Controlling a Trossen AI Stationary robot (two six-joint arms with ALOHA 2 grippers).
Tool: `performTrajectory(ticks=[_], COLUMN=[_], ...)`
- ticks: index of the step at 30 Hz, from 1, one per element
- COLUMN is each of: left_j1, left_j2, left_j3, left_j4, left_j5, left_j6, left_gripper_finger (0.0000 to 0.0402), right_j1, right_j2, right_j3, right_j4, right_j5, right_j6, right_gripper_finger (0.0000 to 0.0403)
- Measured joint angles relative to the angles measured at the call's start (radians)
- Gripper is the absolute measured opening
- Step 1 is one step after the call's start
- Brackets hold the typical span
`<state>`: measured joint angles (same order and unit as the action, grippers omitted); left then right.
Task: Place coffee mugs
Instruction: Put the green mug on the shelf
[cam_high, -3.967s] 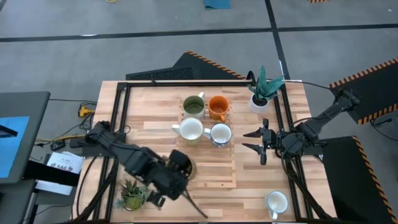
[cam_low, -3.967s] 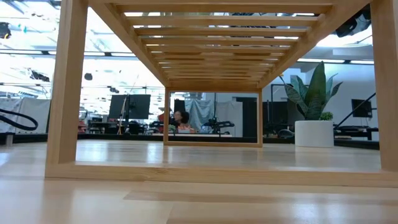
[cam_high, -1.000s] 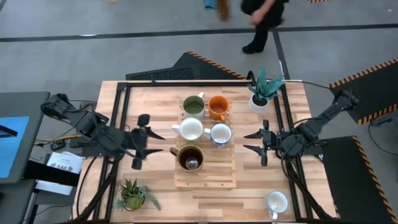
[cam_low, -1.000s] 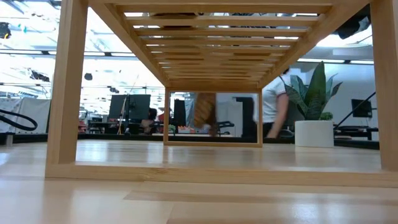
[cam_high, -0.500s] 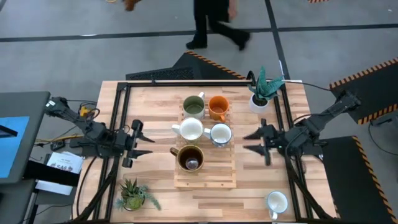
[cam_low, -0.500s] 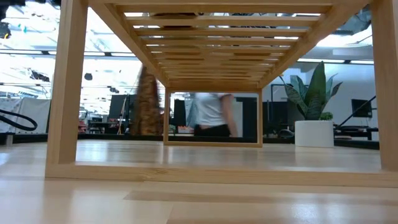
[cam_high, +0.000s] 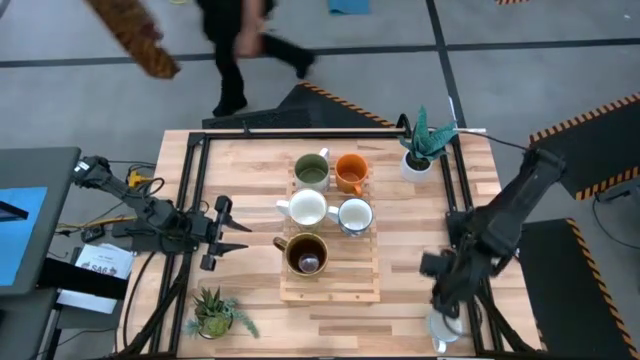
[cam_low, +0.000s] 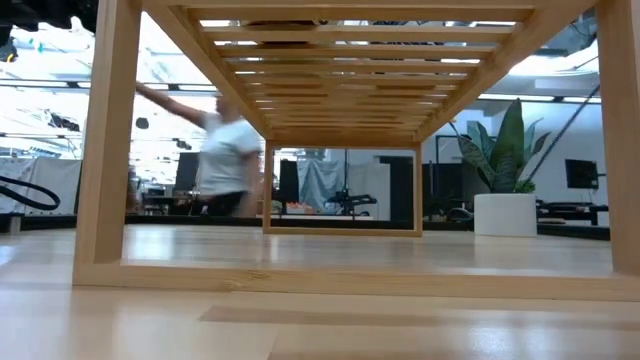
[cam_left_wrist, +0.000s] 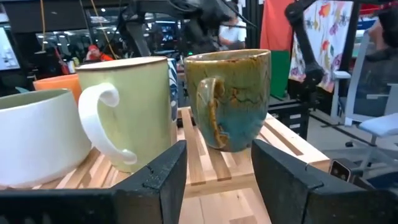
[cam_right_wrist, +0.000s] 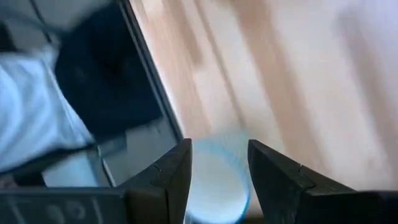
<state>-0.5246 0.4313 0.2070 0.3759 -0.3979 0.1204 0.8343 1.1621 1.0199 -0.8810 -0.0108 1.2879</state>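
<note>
- High view: the right hand (cam_high: 447, 300) covers part of a white mug (cam_high: 441, 327) near the desk (cam_high: 400, 300) corner.
- Right wrist view: open fingers (cam_right_wrist: 171, 171) frame that mug's rim.
- The left hand (cam_high: 222, 233) waits open.

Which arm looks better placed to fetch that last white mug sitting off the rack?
The right. Its gripper hangs open right above the white mug at the table's near right corner. The left gripper waits open across the wooden rack.
</note>
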Motion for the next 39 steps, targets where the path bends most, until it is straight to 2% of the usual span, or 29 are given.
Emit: performTrajectory(ticks=[3,8,16,20,31,35,39], left_j1=[0.000,0.000,0.000,0.000,0.000,0.000,0.000], left_j2=[0.000,0.000,0.000,0.000,0.000,0.000,0.000], left_j3=[0.000,0.000,0.000,0.001,0.001,0.001,0.001], left_j4=[0.001,0.001,0.000,-0.003,-0.005,-0.005,-0.005], left_j5=[-0.003,-0.004,-0.005,-0.006,-0.006,-0.006,-0.006], left_j6=[0.001,0.009,0.017,0.017,0.007,0.007,0.007], left_gripper_finger=[0.0167,0.0167,0.0167,0.0167,0.0167,0.0167,0.0167], right_j1=[0.048,0.076,0.075,0.082,0.094,0.093,0.066], right_j2=[0.093,0.194,0.234,0.241,0.413,0.443,0.441], right_j3=[0.003,0.003,0.003,0.003,0.003,0.003,0.006], right_j4=[-0.009,-0.040,-0.056,-0.057,-0.043,-0.040,-0.037], right_j5=[-0.098,-0.177,-0.197,-0.165,-0.224,-0.256,-0.370], right_j6=[0.058,0.097,0.073,0.075,-0.035,-0.065,-0.109], right_gripper_finger=[0.0182,0.0182,0.0182,0.0182,0.0179,0.0144,0.0048])
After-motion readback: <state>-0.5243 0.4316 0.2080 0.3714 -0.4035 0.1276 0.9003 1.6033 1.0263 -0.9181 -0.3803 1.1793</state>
